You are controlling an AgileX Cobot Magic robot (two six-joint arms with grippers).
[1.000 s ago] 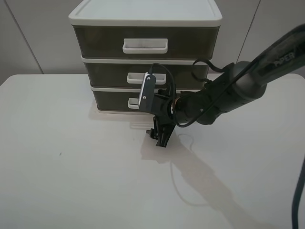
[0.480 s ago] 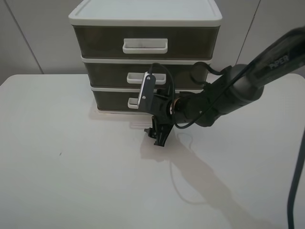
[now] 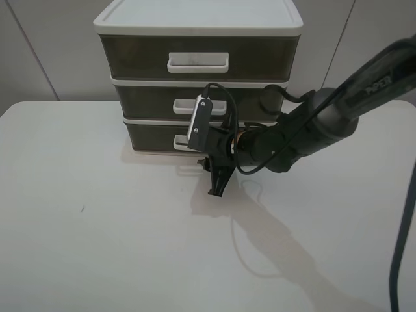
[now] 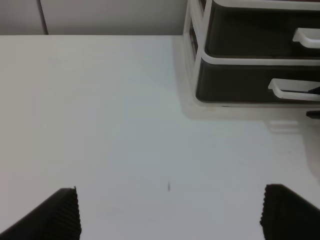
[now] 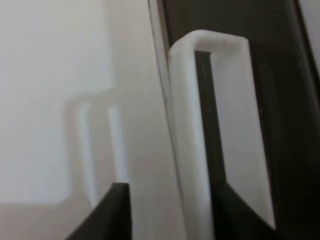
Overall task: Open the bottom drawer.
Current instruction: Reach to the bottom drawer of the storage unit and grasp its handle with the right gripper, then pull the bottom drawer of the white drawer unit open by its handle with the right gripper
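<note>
**Overhead view:** A white-framed drawer unit (image 3: pixel 198 26) with three smoky drawers stands at the back of a white table (image 3: pixel 97 247). The bottom drawer (image 3: pixel 153 135) sits pushed in on the lowest tier, below the middle drawer (image 3: pixel 149 102) and the taller top drawer (image 3: pixel 130 57). The right arm (image 3: pixel 312 127) reaches in from the right across the unit's front. The right gripper (image 3: pixel 218 183) points down at the table just in front of the bottom drawer. It is close to the drawer's small white handle (image 3: pixel 180 141), which the arm's white camera (image 3: pixel 200 120) partly hides. From this height it cannot be told how the jaws stand.

**Left wrist view:** The left gripper (image 4: pixel 172 215) hangs over bare table (image 4: pixel 100 125), well apart from the unit. Its jaws are spread wide, with one dark fingertip (image 4: pixel 62 215) at each side. The bottom drawer (image 4: pixel 235 82) and its handle (image 4: pixel 292 90) lie on the far side, under the middle drawer (image 4: pixel 250 30). A small dark speck (image 4: pixel 168 186) marks the tabletop.

**Right wrist view:** A blurred close-up shows the white loop handle (image 5: pixel 192 130) against the dark front of the bottom drawer (image 5: pixel 290 150). The right gripper (image 5: pixel 175 215) straddles the handle's front bar, with a dark finger (image 5: pixel 112 212) on either side. The jaws are apart and not clamped, and pale table (image 5: pixel 50 100) shows between one finger and the bar.
</note>
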